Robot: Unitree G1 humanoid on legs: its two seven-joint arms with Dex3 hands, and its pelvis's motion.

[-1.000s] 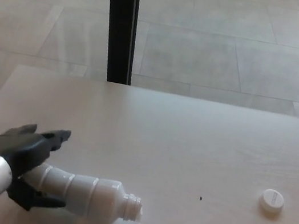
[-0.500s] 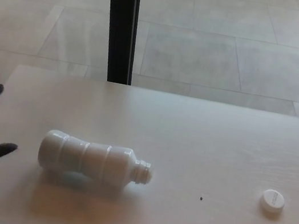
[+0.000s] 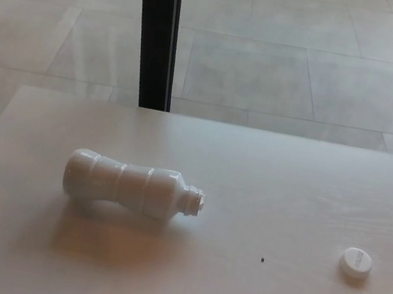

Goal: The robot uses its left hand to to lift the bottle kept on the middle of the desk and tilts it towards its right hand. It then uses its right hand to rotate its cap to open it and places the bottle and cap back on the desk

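Observation:
A white plastic bottle [image 3: 128, 187] lies on its side on the pale desk [image 3: 268, 175], left of the middle, with its open neck pointing right. Its white cap [image 3: 356, 263] rests flat on the desk far to the right, well apart from the bottle. Neither of my hands shows in the head view.
A black vertical post [image 3: 156, 33] stands behind the desk's far edge, in front of a tiled floor [image 3: 311, 60]. A tiny dark speck [image 3: 261, 261] sits on the desk between bottle and cap.
My left hand let go of the bottle and drew away off the left edge, out of view. The bottle now lies free, a little further up the desk.

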